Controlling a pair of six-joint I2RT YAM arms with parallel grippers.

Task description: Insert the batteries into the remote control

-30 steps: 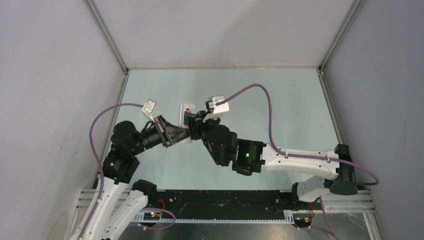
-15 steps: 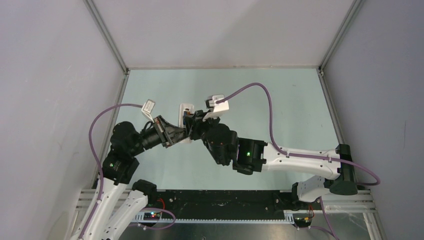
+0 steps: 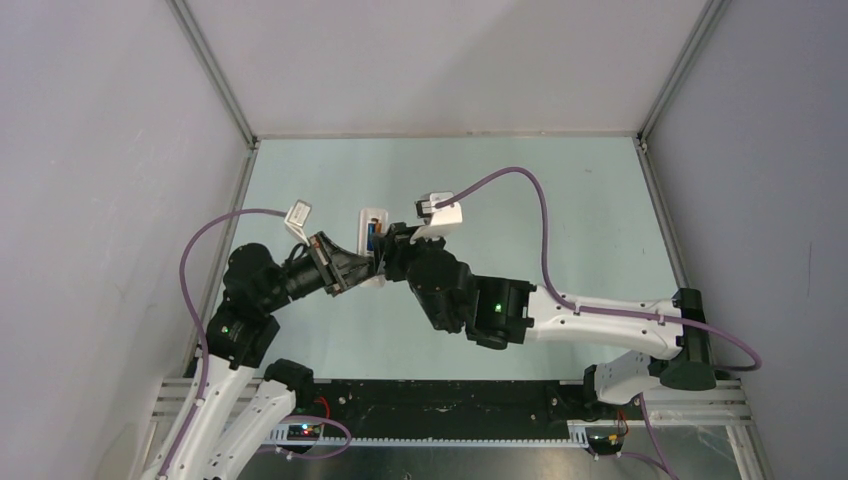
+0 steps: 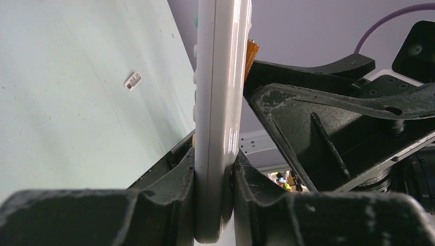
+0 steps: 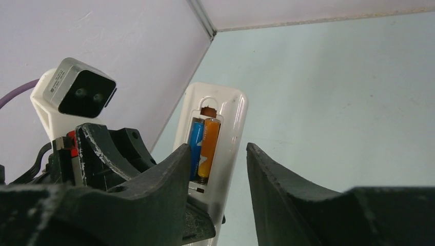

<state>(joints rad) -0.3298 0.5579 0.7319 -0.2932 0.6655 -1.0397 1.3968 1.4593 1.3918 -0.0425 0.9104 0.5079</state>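
Bumping the seemingly proud orange battery (image 5: 209, 148) could eject it; right gripper (image 5: 219, 156) gapes at four o'clock, left gripper (image 4: 214, 160) clamps remote control (image 4: 220, 77).

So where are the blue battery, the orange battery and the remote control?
blue battery (image 5: 196, 146), right wrist view, middle of its blue casing.
orange battery (image 5: 210, 146), right wrist view, middle of its orange casing.
remote control (image 4: 219, 102), left wrist view, its white side edge.
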